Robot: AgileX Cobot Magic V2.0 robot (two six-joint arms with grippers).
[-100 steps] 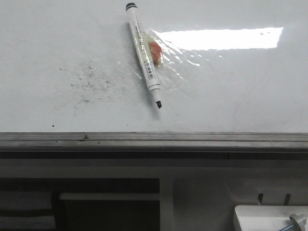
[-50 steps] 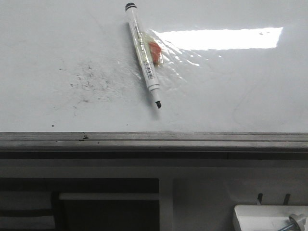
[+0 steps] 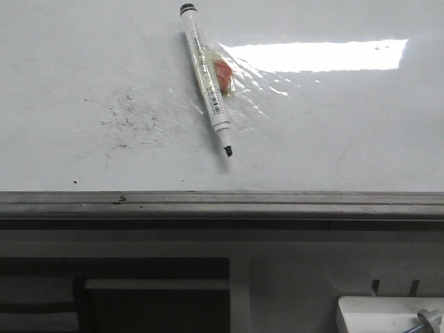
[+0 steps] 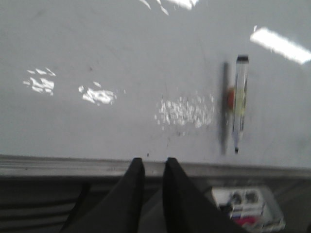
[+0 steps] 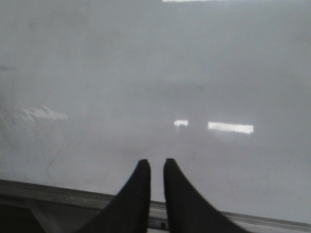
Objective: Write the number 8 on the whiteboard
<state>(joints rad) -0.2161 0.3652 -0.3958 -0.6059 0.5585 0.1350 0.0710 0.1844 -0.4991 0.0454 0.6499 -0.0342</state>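
The whiteboard [image 3: 333,125] is a glossy white board with a grey metal edge strip [image 3: 222,201] along its near side. No number 8 shows on it, only faint grey-black smudge specks [image 3: 128,114]. An uncapped black marker [image 3: 207,80] lies flat on the board, tip towards the near edge, with clear tape and an orange-red bit [image 3: 223,73] beside its barrel. It also shows in the left wrist view [image 4: 240,102]. My left gripper [image 4: 152,162] hovers at the edge strip, jaws nearly together and empty. My right gripper [image 5: 156,162] is the same, over bare board. Neither shows in the front view.
Bright ceiling-light glare [image 3: 312,55] lies across the board right of the marker. A small white tray [image 3: 388,312] with a bolt [image 3: 430,320] sits below the board's near edge at the right. A box of small items [image 4: 248,213] shows below the edge in the left wrist view.
The marker has not moved. Pale shapes below the board's edge at lower left have slipped out of the front view, and the tray sits slightly lower.
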